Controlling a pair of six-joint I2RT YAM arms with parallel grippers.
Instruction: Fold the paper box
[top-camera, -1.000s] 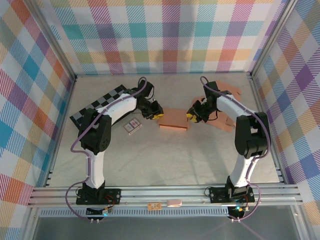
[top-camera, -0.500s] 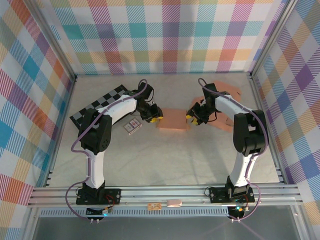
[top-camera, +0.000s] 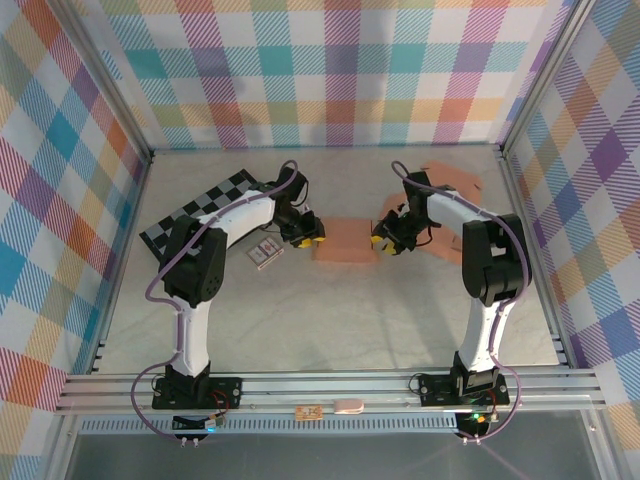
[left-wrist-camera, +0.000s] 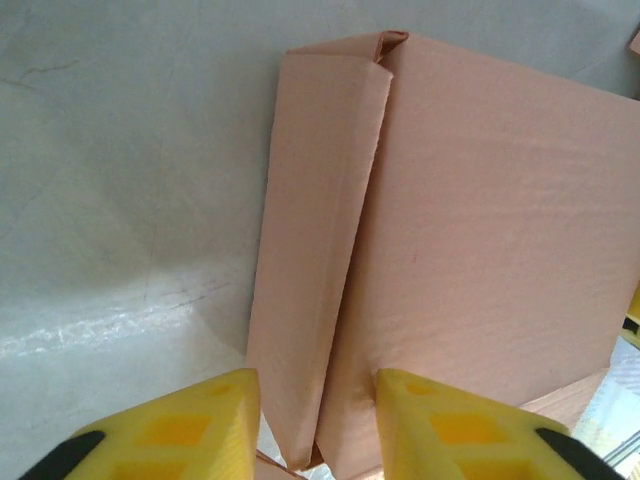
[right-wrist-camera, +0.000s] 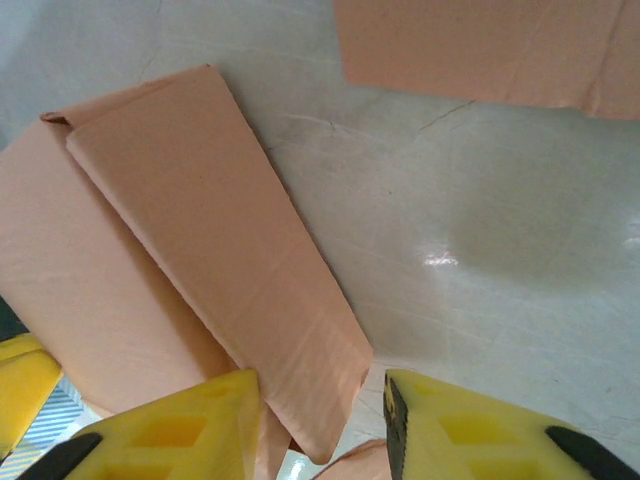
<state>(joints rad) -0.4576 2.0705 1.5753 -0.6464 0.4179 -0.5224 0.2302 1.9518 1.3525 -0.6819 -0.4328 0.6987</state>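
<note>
Top external is the view in which the paper box (top-camera: 343, 240) is seen lying on the bench (top-camera: 330, 330), about midway between the two arms. The left fingers (top-camera: 313, 238) are set at its left edge and the right fingers (top-camera: 380, 241) at its right edge. In the wrist views both pairs of fingers are seen parted, not clamped, and the end of a side flap stands in each gap. The left flap (left-wrist-camera: 315, 220) is raised along its crease, and the right flap (right-wrist-camera: 215, 250) is laid at a slant over the panel. The step in hand is judged to be the folding of these two flaps inward. It is done well if each flap is taken near its crease, both sides are turned together, and the panel is kept down on the bench, so that the box is not dragged sideways or creased askew.
</note>
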